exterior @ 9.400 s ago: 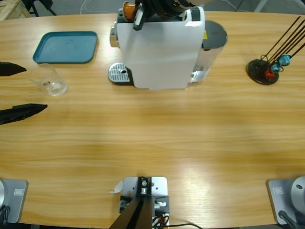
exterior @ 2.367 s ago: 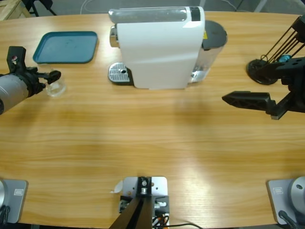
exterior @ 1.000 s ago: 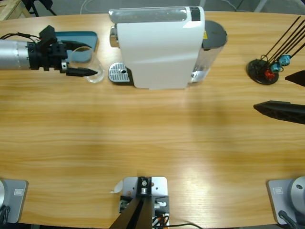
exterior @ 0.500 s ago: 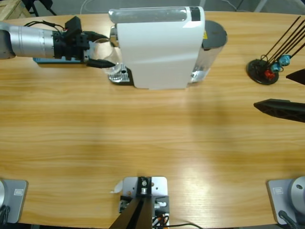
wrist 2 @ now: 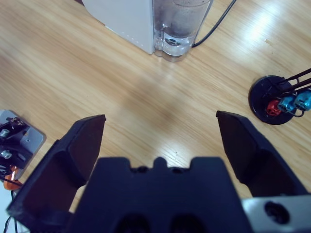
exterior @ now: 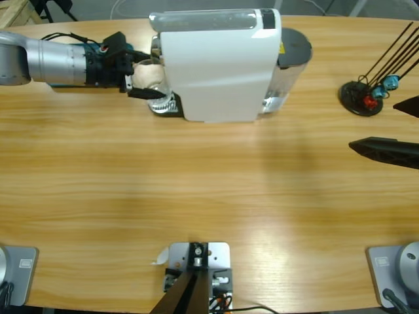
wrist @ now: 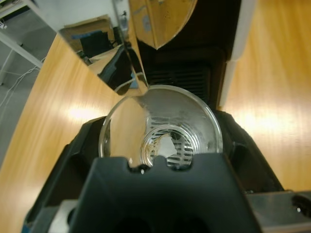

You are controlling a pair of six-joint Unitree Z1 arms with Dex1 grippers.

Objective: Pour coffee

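Observation:
My left gripper (exterior: 154, 77) is shut on a clear glass cup (exterior: 147, 75), its black jaws on either side of the cup's wall. The cup stands upright against the front of the white coffee machine (exterior: 219, 65), over the metal drip tray (exterior: 163, 104). In the left wrist view the glass cup (wrist: 160, 131) looks empty, with the tray's grille showing through its bottom and the machine's dark underside (wrist: 194, 53) above it. No coffee is in view. My right gripper (exterior: 373, 124) stands open at the table's right edge, holding nothing (wrist 2: 160, 126).
A black capsule stand (exterior: 362, 97) with red and blue capsules stands at the far right, close to the right gripper (wrist 2: 274, 99). The machine's water tank (exterior: 291, 52) sits at its right end, with a cable behind it (wrist 2: 214, 24).
The left arm has carried the glass cup to the right, from beside the teal tray onto the machine's drip tray. The right arm has stayed still over the last second.

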